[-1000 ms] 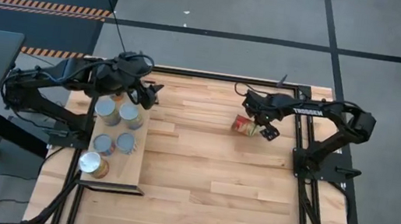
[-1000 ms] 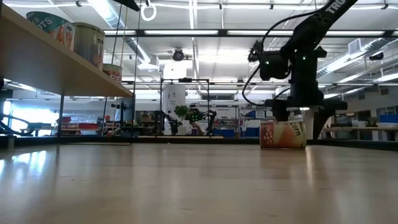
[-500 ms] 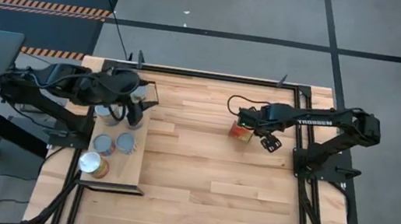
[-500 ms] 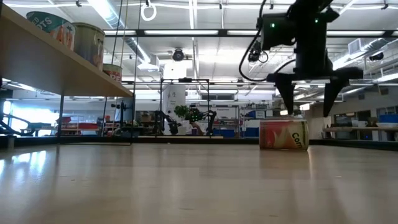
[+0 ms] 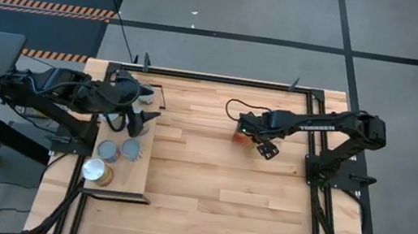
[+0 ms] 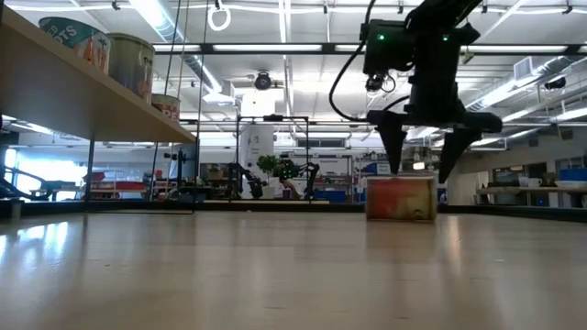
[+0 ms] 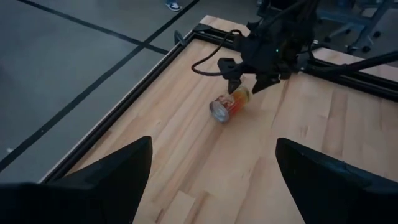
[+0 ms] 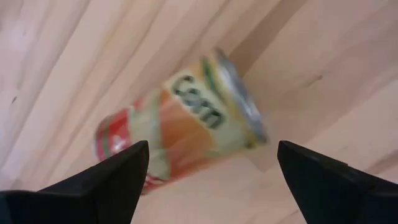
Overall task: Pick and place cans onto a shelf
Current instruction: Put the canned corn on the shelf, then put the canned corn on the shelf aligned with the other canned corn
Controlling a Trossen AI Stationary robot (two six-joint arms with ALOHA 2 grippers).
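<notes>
**Lining up over a can lying on its side**

Hovering is what my right gripper [image 6: 425, 156] does at this moment: it hangs just above the fallen can [image 5: 241, 134], fingers spread wide and pointing down to either side of it, gripping nothing. The can lies on the bare table [image 5: 208, 182], toward the far middle and well apart from the shelf [image 5: 137, 177]. In the right wrist view I see its labelled side running across the gap between my fingers, with the silver rim at one end.

My left gripper [image 5: 141, 113] waits at the far end of the shelf with its fingers also spread and empty. Nearer along the board stand other cans [image 5: 120, 151], upright, plus one with an orange side [image 5: 97, 171] at the near end.

I judge the fallen can to be stiff and not fragile, with some weight if it is full. Its round metal wall and glossy label will likely be slippery, and on its side it can roll away at the first nudge. I would take hold across the middle of the label, one finger on each side of the curved wall. Gripping at the rims seems poorer, as the fingers could slide off. The pinch should be firm, since a loose one may let it twist or drop.
</notes>
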